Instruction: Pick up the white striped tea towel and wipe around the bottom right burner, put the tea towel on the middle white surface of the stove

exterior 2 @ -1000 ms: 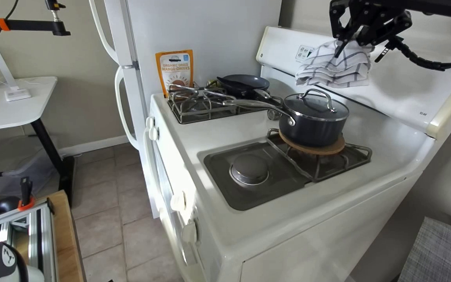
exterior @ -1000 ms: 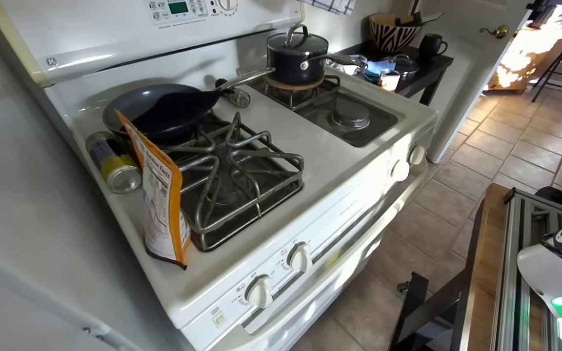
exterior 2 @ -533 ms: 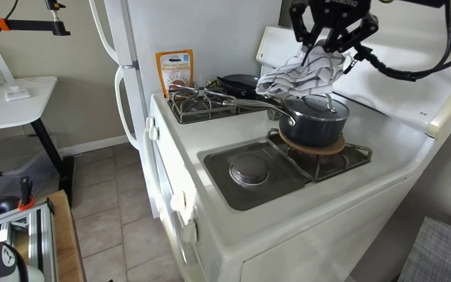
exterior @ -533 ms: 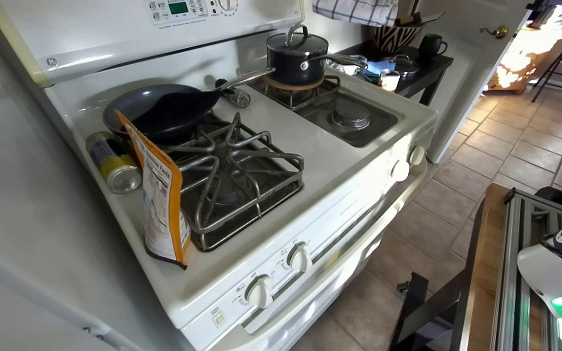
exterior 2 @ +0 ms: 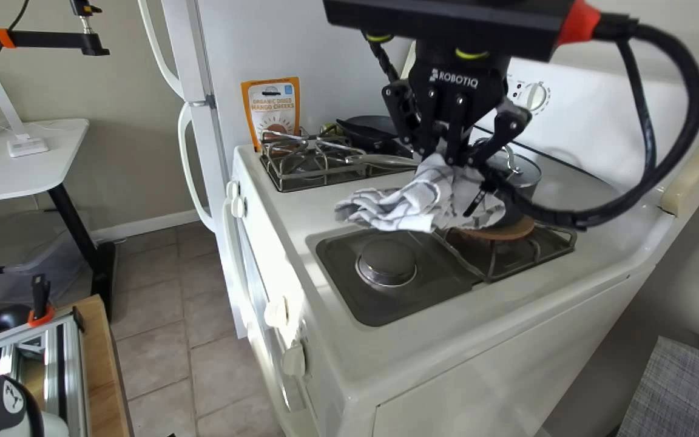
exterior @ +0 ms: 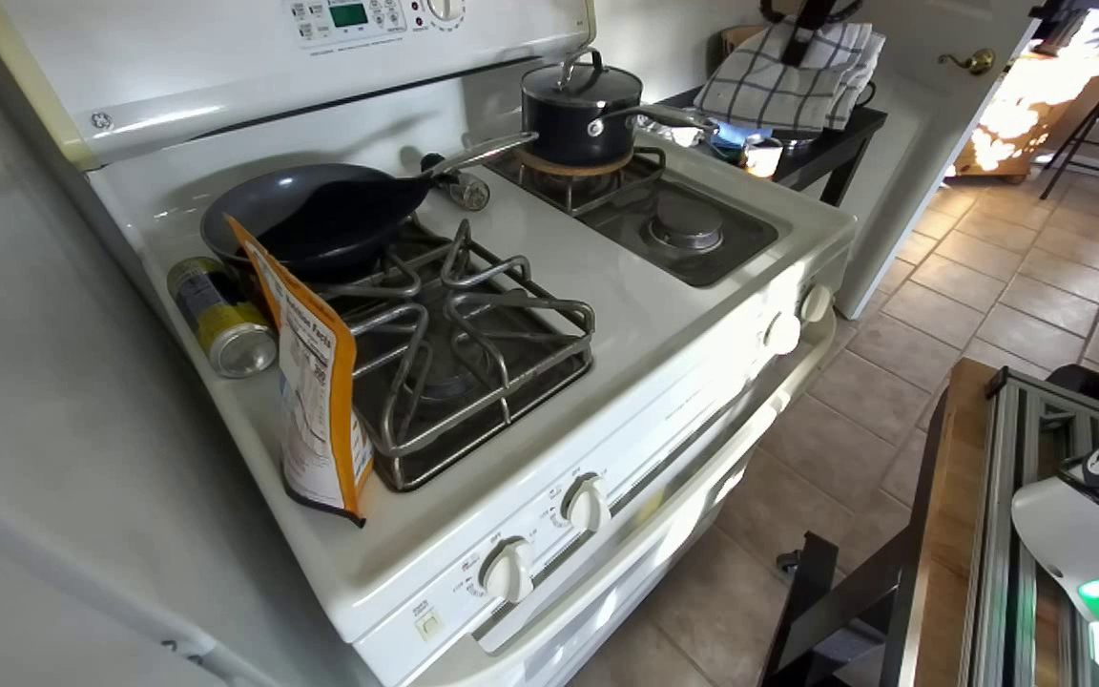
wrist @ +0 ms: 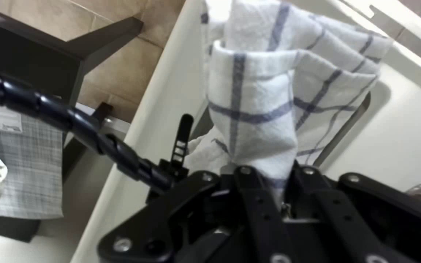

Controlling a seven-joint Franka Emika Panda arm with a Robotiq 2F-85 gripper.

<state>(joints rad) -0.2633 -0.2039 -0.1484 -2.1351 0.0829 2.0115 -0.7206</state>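
Got my gripper (exterior 2: 451,159) clamped on the white striped tea towel (exterior 2: 425,203). A bunch of cloth is pinched between my two fingers (wrist: 247,186), and the rest flops out past the tips in loose folds with dark lines running across. My jaws point down over the stove (exterior 2: 386,355), so the towel hangs right under them. In an exterior view its lower edge shows up against the dark side table (exterior: 840,145), apart from the stovetop, so yeah, it's in the air.

The bottom right burner (exterior 2: 388,262) is lower than my jaws, and its round cap shows just below the towel's hem in an exterior view. In my wrist view the cloth blocks most of that area, with bits of dark burner well (wrist: 345,128) poking out past it. The middle white surface (exterior 2: 328,209) is also below my jaws, off to one side.

The black saucepan (exterior: 583,119) sits on a cork trivet (exterior 2: 503,233), lower than my jaws, and in an exterior view jaws and towel cover part of it. A black cable (wrist: 55,109) runs off beside the jaws, with a zip tie (wrist: 182,140) sticking up next to it. Well apart from the jaws, over toward the fridge (exterior 2: 319,54): a frying pan (exterior: 273,196), an orange mango bag (exterior 2: 272,112) standing up, and a yellow can (exterior: 223,320) on its side.
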